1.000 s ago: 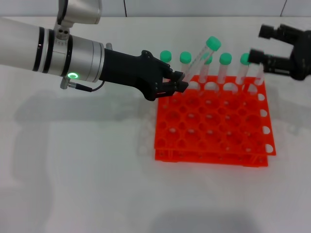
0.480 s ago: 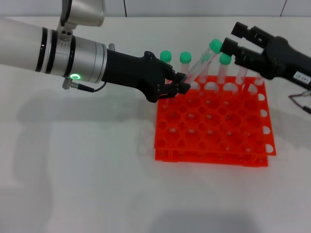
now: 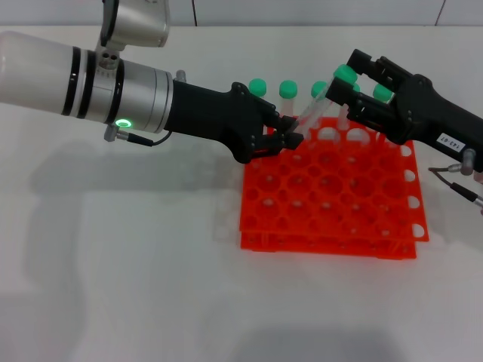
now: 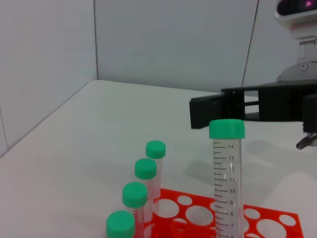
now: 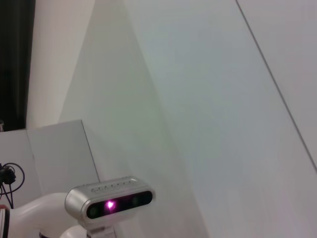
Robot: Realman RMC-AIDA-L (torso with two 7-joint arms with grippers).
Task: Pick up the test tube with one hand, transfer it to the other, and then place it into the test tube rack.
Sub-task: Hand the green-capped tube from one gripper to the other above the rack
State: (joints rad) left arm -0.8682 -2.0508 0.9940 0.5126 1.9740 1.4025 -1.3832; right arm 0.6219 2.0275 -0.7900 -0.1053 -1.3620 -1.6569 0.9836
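**Test tube at the hand-over, tilted above the rack**

Test tube (image 3: 318,108) in the head view leaned from the left gripper (image 3: 287,136) up toward the right gripper (image 3: 353,89); I saw the left fingers clamped on its lower barrel, just above the back-left corner of the test tube rack (image 3: 332,188); its green cap (image 3: 344,74) sat between the spread fingers of the right gripper, which I judged had not yet closed on it; other green-capped tubes (image 3: 288,90) stood in the rack's back row, close behind the tilted one.

Left wrist view showed the test tube (image 4: 227,183) upright in frame, printed graduations down its clear wall, with the right gripper (image 4: 247,110) just behind the cap and its fingers parted; four capped tubes (image 4: 146,171) stood in a row to one side over the orange grid (image 4: 198,218).

Right wrist view gave me only a wall and the left arm's wrist camera (image 5: 111,198); no tube, no fingers.

I judged the tube light and stiff, smooth plastic and so apt to slip or swivel in a pinch; the ribbed cap or the barrel just under it looked the surer hold for the receiving side, well apart from the left fingers lower down; too hard a squeeze seemed the lesser risk than a loose one.
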